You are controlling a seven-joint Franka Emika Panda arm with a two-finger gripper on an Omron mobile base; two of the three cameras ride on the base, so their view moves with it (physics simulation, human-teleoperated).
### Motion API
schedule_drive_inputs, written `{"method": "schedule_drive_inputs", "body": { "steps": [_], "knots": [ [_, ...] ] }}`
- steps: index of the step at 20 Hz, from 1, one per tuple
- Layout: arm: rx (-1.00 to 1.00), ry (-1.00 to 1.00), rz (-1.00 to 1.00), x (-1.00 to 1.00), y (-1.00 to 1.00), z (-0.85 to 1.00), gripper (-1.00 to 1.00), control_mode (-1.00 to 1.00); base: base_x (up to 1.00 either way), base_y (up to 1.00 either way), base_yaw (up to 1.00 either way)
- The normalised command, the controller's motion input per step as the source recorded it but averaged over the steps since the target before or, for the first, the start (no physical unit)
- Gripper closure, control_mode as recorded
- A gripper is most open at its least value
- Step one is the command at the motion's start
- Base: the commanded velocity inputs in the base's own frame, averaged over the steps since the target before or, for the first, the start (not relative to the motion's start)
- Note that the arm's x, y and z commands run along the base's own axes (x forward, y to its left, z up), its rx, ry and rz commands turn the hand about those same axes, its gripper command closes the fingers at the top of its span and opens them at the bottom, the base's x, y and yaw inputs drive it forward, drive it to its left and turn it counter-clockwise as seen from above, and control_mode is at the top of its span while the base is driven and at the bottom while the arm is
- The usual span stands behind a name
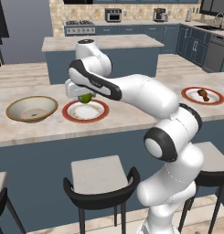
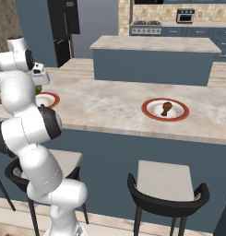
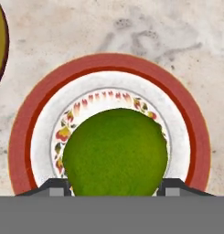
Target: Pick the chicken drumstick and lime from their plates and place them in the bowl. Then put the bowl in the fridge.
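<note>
While visible: two plates point(image 1: 85, 111), one lime point(image 3: 115, 153).

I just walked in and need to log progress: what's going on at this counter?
The white arm's claw is closed around the lime, directly over its red-rimmed plate, its fingertips on either side of the fruit. The tan bowl beside that plate is empty. The chicken drumstick lies on the other plate, farther along the counter. Nothing is in the bowl yet.
</note>
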Motion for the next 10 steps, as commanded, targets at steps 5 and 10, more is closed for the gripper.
{"method": "schedule_drive_inputs", "body": {
  "steps": [5,10],
  "knots": [
    [0.14,0.0,0.02,-0.13,0.32,0.48,1.0,-1.0,0.0,0.0,0.0],
    [0.1,0.0,0.08,-0.02,0.44,0.13,1.0,-1.0,0.0,0.0,0.0]
  ]
}}
